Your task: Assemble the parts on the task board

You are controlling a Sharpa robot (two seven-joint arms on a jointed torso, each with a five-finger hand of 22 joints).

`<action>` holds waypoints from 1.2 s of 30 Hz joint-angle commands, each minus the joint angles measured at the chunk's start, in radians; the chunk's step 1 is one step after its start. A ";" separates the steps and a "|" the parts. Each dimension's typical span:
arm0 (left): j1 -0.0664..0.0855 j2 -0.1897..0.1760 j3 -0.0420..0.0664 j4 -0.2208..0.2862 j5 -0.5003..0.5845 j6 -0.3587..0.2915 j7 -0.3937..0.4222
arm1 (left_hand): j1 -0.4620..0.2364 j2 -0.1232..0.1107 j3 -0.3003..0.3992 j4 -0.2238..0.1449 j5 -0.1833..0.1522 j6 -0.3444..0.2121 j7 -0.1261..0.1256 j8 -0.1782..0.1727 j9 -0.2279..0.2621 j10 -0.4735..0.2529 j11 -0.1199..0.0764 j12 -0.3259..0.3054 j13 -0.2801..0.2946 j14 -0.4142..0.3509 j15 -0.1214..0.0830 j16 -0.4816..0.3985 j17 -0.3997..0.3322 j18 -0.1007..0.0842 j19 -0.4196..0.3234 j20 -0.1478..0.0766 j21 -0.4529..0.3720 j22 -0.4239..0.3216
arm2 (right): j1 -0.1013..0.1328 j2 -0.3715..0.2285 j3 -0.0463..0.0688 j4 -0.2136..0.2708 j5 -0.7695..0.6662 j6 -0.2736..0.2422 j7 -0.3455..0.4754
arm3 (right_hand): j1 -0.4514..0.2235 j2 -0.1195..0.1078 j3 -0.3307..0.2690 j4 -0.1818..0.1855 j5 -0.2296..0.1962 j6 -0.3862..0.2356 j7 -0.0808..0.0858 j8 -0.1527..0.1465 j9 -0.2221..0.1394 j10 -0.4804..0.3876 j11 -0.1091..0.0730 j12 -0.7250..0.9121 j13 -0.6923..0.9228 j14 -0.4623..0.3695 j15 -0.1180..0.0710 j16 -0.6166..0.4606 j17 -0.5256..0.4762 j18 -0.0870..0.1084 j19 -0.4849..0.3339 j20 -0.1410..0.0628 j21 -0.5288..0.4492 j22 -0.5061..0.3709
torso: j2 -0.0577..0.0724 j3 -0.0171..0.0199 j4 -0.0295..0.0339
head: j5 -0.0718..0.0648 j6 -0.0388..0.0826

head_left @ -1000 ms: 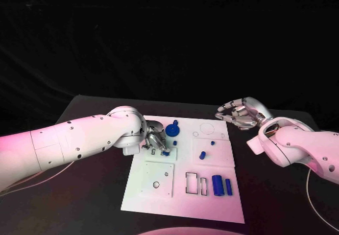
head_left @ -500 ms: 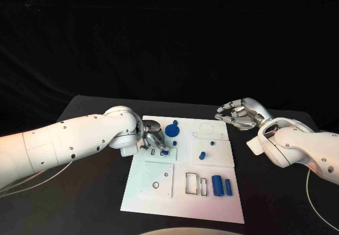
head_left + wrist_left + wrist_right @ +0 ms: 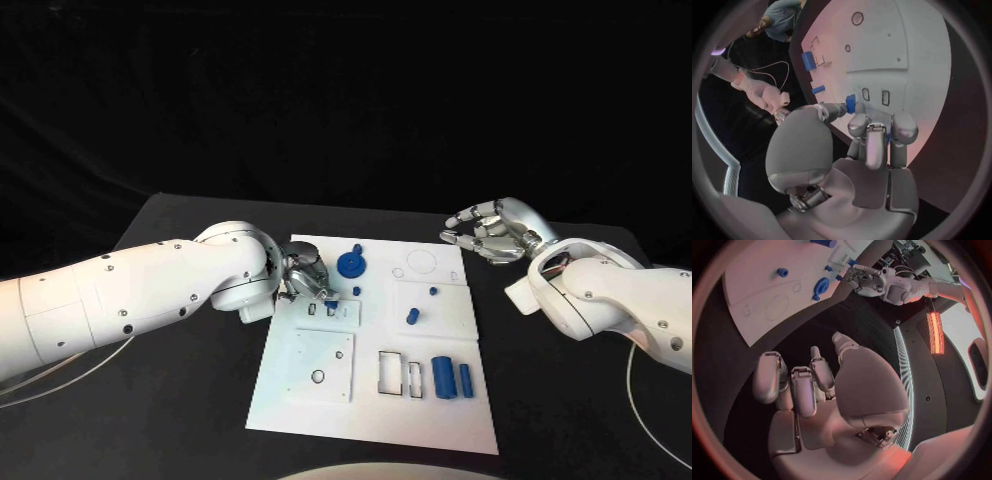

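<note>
The left hand (image 3: 306, 279) pinches a small blue part (image 3: 851, 104) at its fingertips just above the slots on the task board (image 3: 433, 400), probably to seat it there, while the right hand (image 3: 488, 231), fingers loosely curled and holding nothing, waits over the counter (image 3: 188, 420) beside the board's far corner.

Tabletop (image 3: 173, 400): black and matte, carrying the white plate at its middle; bare dark surface shows on both sides of the plate.
Backdrop (image 3: 346, 100): black cloth behind the tabletop's far edge.
Cable (image 3: 58, 380): thin and pale, curving over the tabletop under the left arm.
</note>
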 commanded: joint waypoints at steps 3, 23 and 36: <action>-0.008 0.000 -0.007 0.009 -0.099 -0.068 0.012 | -0.014 -0.001 0.197 -0.200 0.021 0.022 -0.014 -0.002 0.109 0.012 0.001 0.009 0.007 0.062 -0.009 0.003 0.085 -0.008 0.012 -0.001 0.009 0.007 | -0.001 0.000 0.000 0.000 -0.005 0.001 0.008 | 0.007 -0.001 0.001 0.005 0.004 -0.006 -0.001 0.006 0.001 -0.006 0.000 -0.005 -0.001 0.057 -0.008 -0.005 0.051 0.007 -0.005 0.000 -0.003 -0.001 | 0.000 -0.0008 0.0001 | 0.003 -0.003; -0.019 0.021 -0.022 0.006 -0.177 -0.030 -0.016 | -0.024 -0.001 0.200 -0.211 0.042 0.031 -0.017 -0.002 0.114 0.020 -0.002 0.016 0.017 0.062 -0.012 0.003 0.085 -0.009 0.016 -0.003 0.014 0.014 | -0.001 -0.003 0.000 0.000 0.004 0.010 0.014 | 0.001 -0.003 -0.005 0.013 0.007 -0.008 -0.001 0.010 0.001 -0.007 0.000 -0.006 -0.003 0.056 -0.008 -0.006 0.049 0.008 -0.005 -0.001 -0.006 -0.003 | 0.001 -0.0014 -0.0018 | 0.001 -0.006; -0.019 0.022 -0.023 0.008 -0.186 0.015 -0.019 | -0.032 -0.001 0.201 -0.215 0.050 0.038 -0.019 0.001 0.117 0.023 -0.004 0.016 0.017 0.062 -0.013 0.003 0.085 -0.009 0.017 -0.004 0.015 0.016 | -0.001 -0.004 0.000 -0.001 0.017 0.011 0.014 | 0.000 -0.002 -0.006 0.015 0.008 -0.008 -0.001 0.011 0.002 -0.007 0.000 -0.007 -0.003 0.057 -0.008 -0.007 0.049 0.008 -0.005 -0.001 -0.007 -0.003 | 0.001 -0.0016 -0.0008 | 0.001 -0.009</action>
